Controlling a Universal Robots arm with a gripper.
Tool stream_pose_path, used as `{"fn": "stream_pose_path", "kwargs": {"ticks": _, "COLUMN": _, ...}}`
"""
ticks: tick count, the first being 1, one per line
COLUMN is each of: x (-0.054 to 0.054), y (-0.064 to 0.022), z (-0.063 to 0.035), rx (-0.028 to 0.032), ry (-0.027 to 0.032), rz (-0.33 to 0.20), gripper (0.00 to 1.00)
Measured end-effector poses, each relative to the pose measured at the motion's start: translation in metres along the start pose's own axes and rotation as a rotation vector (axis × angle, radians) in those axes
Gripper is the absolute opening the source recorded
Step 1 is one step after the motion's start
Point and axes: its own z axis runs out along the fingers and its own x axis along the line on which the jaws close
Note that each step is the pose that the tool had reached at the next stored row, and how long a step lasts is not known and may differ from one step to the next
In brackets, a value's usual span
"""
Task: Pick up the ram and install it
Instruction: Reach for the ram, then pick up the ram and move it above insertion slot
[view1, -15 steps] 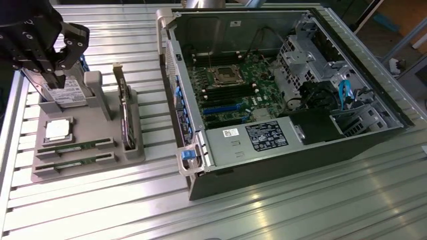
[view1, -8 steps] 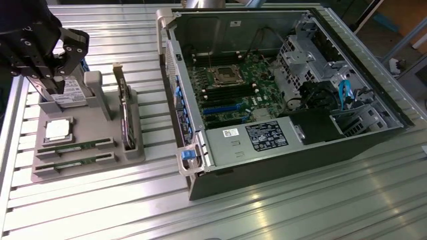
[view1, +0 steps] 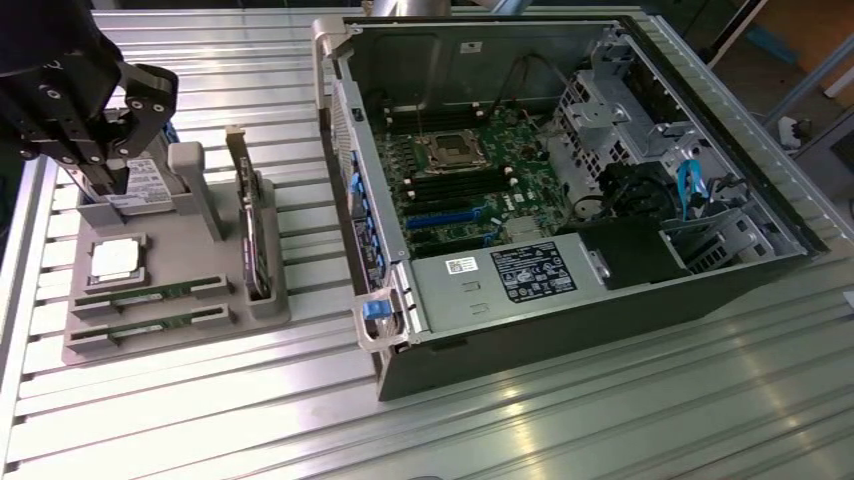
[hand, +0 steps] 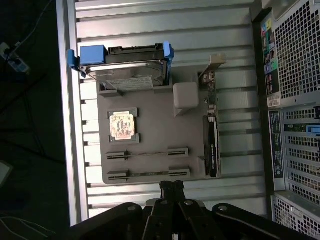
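Two ram sticks lie edge-up in slots at the near end of a grey holder tray (view1: 187, 320): one ram stick (view1: 150, 293) (hand: 147, 154) and its twin (view1: 144, 329) (hand: 147, 174) beside it. My black gripper (view1: 104, 188) (hand: 171, 186) hangs above the tray's far left end, over the hard drive (view1: 134, 190), well clear of the sticks. Its fingers are shut together with nothing between them. In the wrist view the fingertips (hand: 168, 186) sit just past the tray edge nearest the twin stick.
The tray also carries a silver processor chip (view1: 116, 258) (hand: 122, 124) and a dark expansion card (view1: 251, 235) (hand: 212, 147) standing on edge. An open computer case (view1: 747, 270) fills the exterior view's right, its motherboard (view1: 461, 180) exposed. The table is ribbed aluminium.
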Motion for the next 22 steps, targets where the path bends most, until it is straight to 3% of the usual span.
{"fn": "stream_pose_path", "kwargs": {"ticks": 11, "x": 0.0, "y": 0.0, "z": 0.0, "rx": 0.0001, "ry": 0.0004, "rz": -0.009, "gripper": 0.11}}
{"fn": "stream_pose_path", "kwargs": {"ticks": 22, "x": 0.0, "y": -0.0003, "z": 0.0, "rx": 0.0012, "ry": 0.0032, "rz": -0.077, "gripper": 0.11}}
